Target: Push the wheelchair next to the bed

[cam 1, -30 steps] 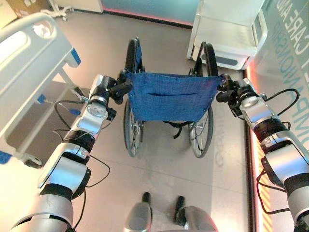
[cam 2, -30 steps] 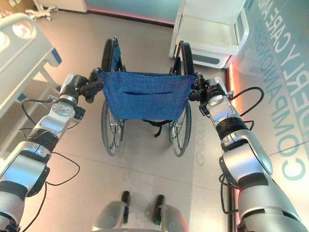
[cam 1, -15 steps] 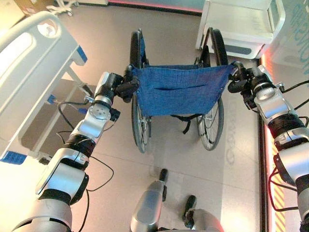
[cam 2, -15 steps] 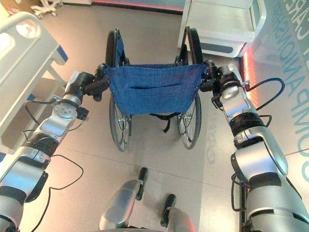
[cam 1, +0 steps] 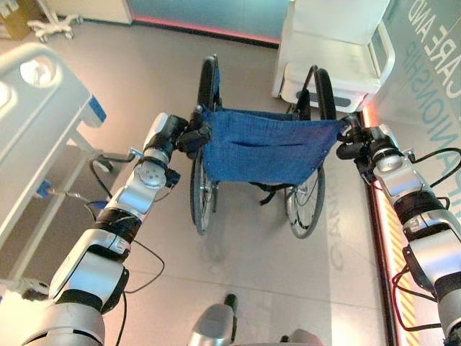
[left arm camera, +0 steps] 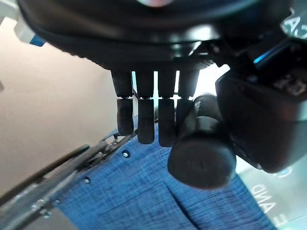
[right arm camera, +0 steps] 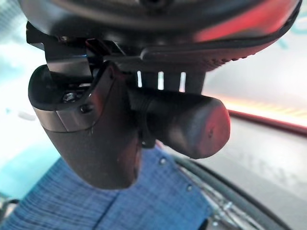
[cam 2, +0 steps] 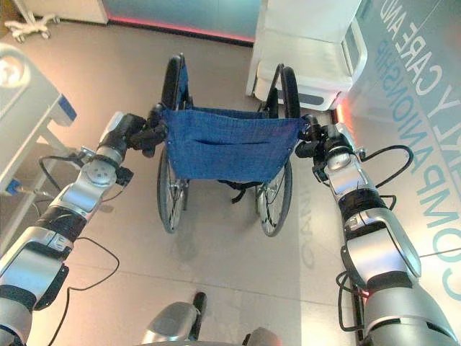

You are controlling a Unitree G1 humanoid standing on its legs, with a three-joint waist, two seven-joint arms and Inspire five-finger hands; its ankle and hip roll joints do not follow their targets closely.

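The blue backrest (cam 1: 268,150) hides the wheelchair's (cam 1: 205,180) seat and front, the bed (cam 1: 32,137) at nine o'clock runs off the picture's edge, and the right hand (right arm camera: 91,139) covers its push handle (right arm camera: 192,122) so that only the grip's end shows.

Bright, even indoor light; the floor (cam 1: 252,259) shows soft sheen. A red glow edges the wall (cam 1: 194,27). Wrist views are blurred up close.
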